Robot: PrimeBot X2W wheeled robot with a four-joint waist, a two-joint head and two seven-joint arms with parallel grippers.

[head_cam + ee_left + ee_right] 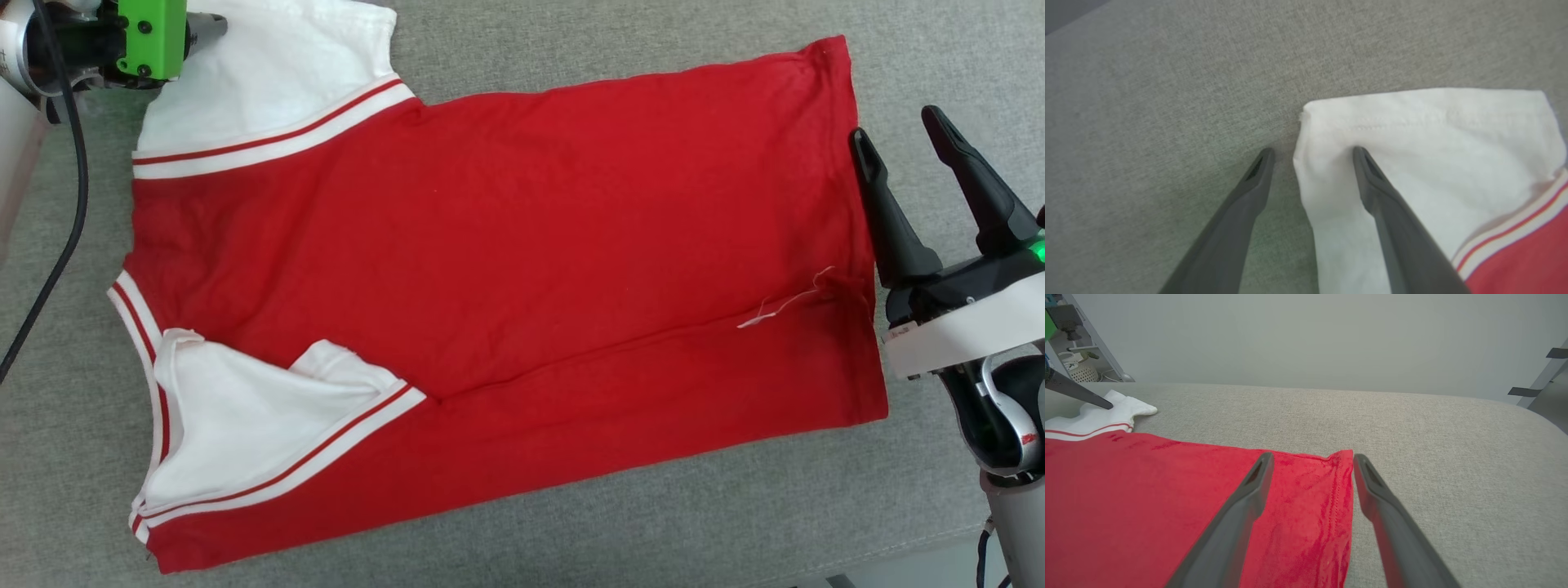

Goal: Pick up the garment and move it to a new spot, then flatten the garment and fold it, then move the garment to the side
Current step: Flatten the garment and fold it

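Observation:
The garment [506,229] lies flat on the grey cloth surface, plain red side up, with its collar to the left and its hem to the right. Its far white sleeve [269,73] is spread out, and the near sleeve [245,425] is folded inward. My left gripper [1312,153] is open astride the far sleeve's [1433,130] edge, one finger on the white cloth and one on the grey surface. My right gripper [898,139] is open at the hem. In the right wrist view the right gripper [1312,457] straddles the hem's far corner [1339,457].
The left arm's green wrist mount [151,37] hangs over the top left, with a black cable [73,163] trailing down. A loose white thread [784,306] lies near the hem. The surface's front edge [898,555] runs at the lower right. A shelf with a basket [1079,371] stands beyond.

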